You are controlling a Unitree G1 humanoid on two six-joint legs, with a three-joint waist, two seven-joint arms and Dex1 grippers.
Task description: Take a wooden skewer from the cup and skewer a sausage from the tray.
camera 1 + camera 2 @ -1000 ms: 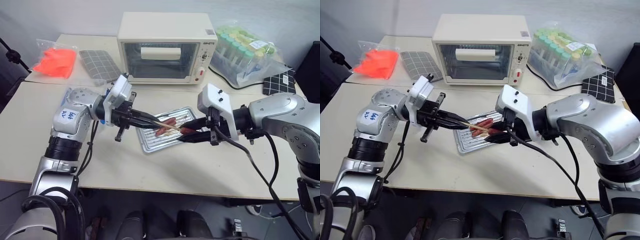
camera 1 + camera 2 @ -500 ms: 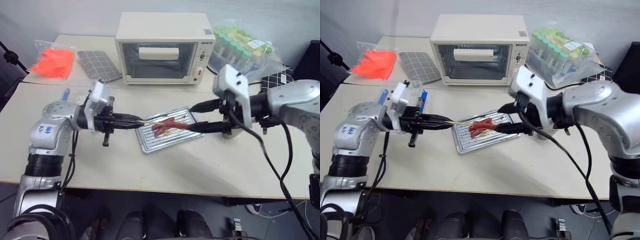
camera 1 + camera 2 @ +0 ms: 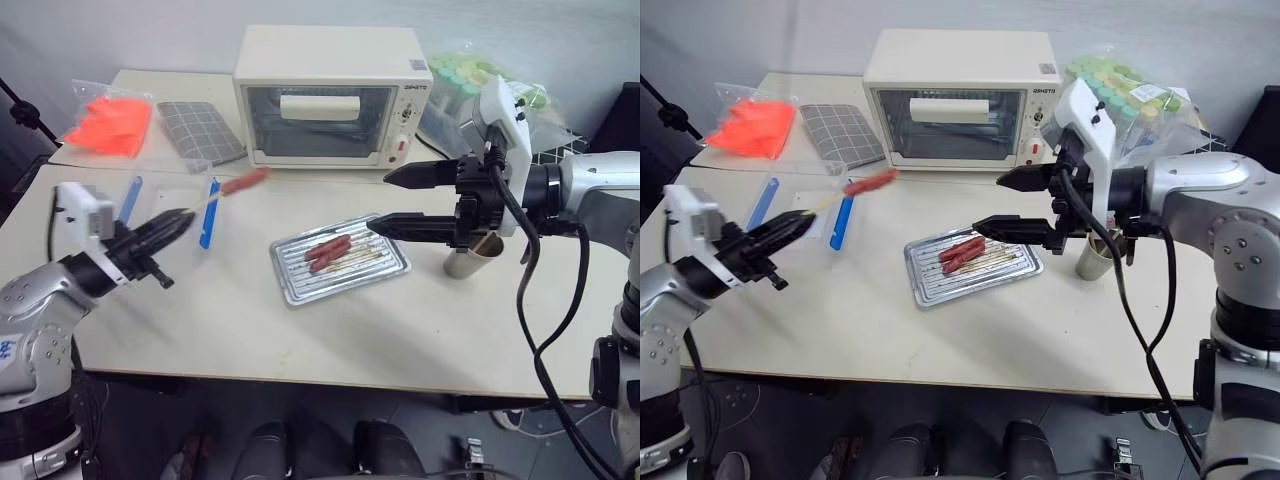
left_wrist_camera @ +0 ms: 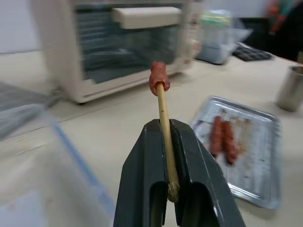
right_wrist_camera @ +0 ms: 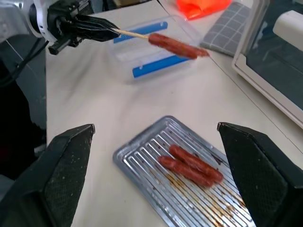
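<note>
The table (image 3: 300,330) carries everything here, and the tray (image 3: 290,285) sits near its middle, so take the tray as the landmark. Behind the tray stands the oven (image 3: 330,95), door shut. Behind the tray and off to the right lies the bag of tubes (image 3: 1130,100); far to the left and behind it, an orange bag (image 3: 110,120) with a grid mat (image 3: 200,130) beside it.

Left of the tray sits a clear box (image 5: 147,56) with blue clips. Just right of the tray stands the cup (image 3: 1095,262), partly hidden behind the right arm.

Now the right gripper (image 3: 385,200): it hangs above the tray's right end, fingers spread wide with nothing between them, tips pointing left.

The left gripper (image 3: 170,228) is well to the left of the tray, over the clear box, its fingers pinched tight on the skewer (image 4: 164,125). The skewer runs from the fingertips back toward the tray and oven, and on its far end rides the sausage (image 3: 245,181), speared through and held up in the air, clear of the table.

On the tray two more sausages (image 5: 189,165) lie side by side on the ridged base, touching each other, toward the tray's middle.
</note>
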